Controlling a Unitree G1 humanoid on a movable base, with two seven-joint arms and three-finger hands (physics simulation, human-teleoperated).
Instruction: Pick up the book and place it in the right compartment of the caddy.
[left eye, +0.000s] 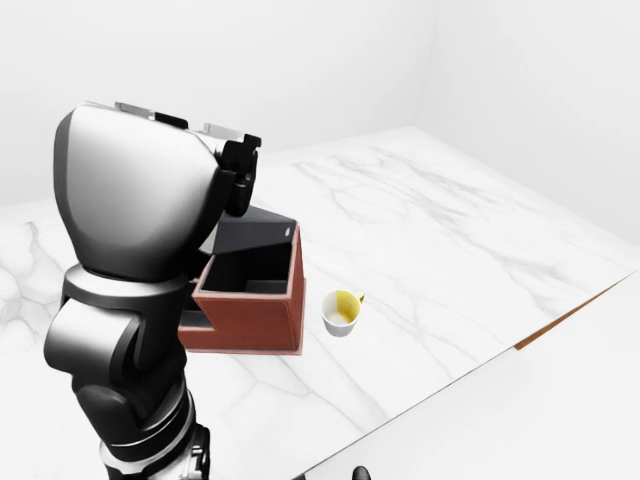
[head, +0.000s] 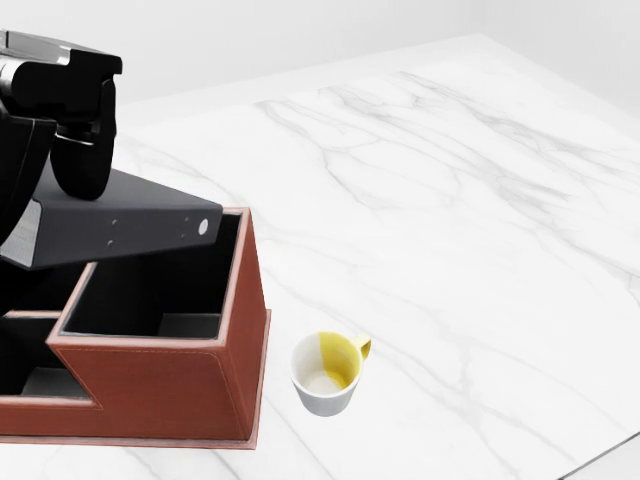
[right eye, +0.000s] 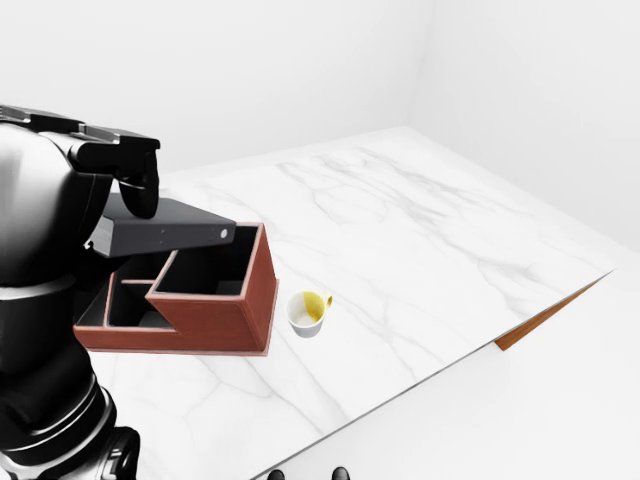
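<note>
At the left of the head view the left hand (head: 85, 150) grips the book (head: 120, 225) with its fingers closed on the upper face. The book lies nearly flat, its long axis pointing right, just above the right compartment of the caddy (head: 245, 300). The right hand is not visible.

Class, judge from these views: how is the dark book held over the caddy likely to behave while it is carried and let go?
The book probably stays stiff: it juts past the left hand without sagging. Its smooth cover may slip in the fingers. Released tilted over the caddy, it could catch on the rim.
</note>
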